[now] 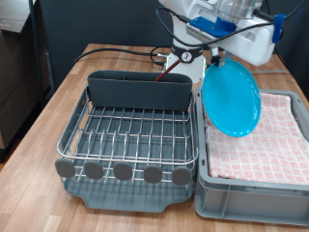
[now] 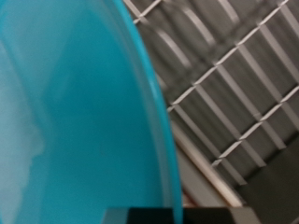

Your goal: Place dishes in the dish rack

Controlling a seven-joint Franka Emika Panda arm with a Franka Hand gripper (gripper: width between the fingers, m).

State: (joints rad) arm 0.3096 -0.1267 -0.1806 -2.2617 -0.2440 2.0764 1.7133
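The bright-blue plate [image 1: 232, 100] hangs on edge, tilted, from my gripper [image 1: 216, 56], which is shut on its upper rim. The plate is in the air over the seam between the dish rack [image 1: 130, 135] and the grey crate [image 1: 253, 186]. The rack is a silver wire grid on a dark tray, and nothing lies on its wires. In the wrist view the plate [image 2: 75, 112] fills most of the picture, with the rack wires [image 2: 234, 84] to the right of it. The white mug is out of view, and the wooden spoon's handle sticks up from the caddy.
A tall grey caddy [image 1: 140, 92] stands at the rack's far side, and round tabs [image 1: 124, 172] line its near edge. The crate's pink checked cloth [image 1: 266, 140] lies at the exterior view's right. Black cables [image 1: 126, 50] run over the wooden table [image 1: 48, 116].
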